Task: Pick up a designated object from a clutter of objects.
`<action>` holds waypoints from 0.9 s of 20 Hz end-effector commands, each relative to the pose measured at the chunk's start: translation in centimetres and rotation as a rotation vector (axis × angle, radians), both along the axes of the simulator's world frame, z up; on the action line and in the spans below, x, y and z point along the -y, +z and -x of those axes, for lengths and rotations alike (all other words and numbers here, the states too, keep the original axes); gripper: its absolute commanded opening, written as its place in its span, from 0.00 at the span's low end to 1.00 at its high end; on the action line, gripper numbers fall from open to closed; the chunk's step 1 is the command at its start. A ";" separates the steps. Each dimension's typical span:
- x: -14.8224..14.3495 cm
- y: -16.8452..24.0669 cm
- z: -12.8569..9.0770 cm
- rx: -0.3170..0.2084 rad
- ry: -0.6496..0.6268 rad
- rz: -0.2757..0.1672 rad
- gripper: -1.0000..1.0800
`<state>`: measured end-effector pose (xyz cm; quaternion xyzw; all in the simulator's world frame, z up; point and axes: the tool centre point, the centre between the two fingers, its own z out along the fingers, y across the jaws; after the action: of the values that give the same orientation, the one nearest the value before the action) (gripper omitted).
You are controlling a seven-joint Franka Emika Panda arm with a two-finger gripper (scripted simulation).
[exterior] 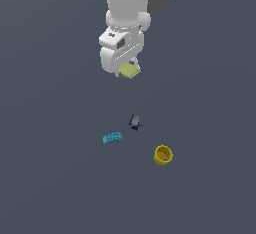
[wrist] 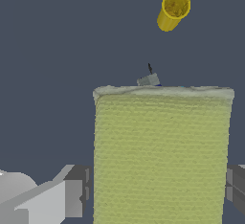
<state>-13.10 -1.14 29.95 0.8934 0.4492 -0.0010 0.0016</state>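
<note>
A white robot arm hangs from the top of the exterior view over a plain dark grey floor (exterior: 45, 188). Its gripper (exterior: 129, 71) is lifted well above the floor and its jaws are closed on the plate (exterior: 129, 71), a thin, flat, pale yellow-green square. The plate lies roughly level between the fingers and juts out a little beneath the white hand.

In the wrist view the plate (wrist: 160, 156) fills the space between the two fingers (wrist: 72, 196), one grey pad pressing each side edge. Its free edge is straight and slightly paler, pointing away from the wrist.

On the floor well below the gripper sit three loose items. Going from the exterior view's left to its right: a cyan brick (exterior: 113, 137) with studs on top; then a tiny dark piece (exterior: 135, 122), purple and grey, just beside the brick and slightly farther off; then a yellow cup (exterior: 163, 155), nearer to the camera, with its open mouth facing up. The three are apart from one another, none touching.

The wrist view shows the piece (wrist: 149, 79) just past the plate's free edge and the cup (wrist: 173, 9) beyond it.

Open floor surrounds the cluster on every side.
</note>
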 end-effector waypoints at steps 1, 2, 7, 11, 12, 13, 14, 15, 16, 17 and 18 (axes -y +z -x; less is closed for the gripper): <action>-0.8 2.3 0.0 0.000 0.000 -0.001 0.00; -1.2 3.1 0.0 0.000 0.000 -0.001 0.00; -2.5 6.7 -0.1 0.000 0.001 -0.002 0.00; -3.3 8.8 -0.2 0.000 0.001 -0.003 0.00; -3.5 9.2 -0.3 0.000 0.001 -0.003 0.00; -3.6 9.5 -0.3 0.000 0.001 -0.003 0.00; -3.7 9.8 -0.3 0.000 0.001 -0.003 0.00; -3.8 10.1 -0.4 0.000 0.001 -0.003 0.00; -3.9 10.3 -0.4 0.000 0.001 -0.004 0.00; -3.9 10.5 -0.4 0.000 0.001 -0.004 0.00; -4.0 10.6 -0.5 0.000 0.001 -0.004 0.00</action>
<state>-12.71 2.74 40.24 0.8930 0.4500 -0.0003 -0.0001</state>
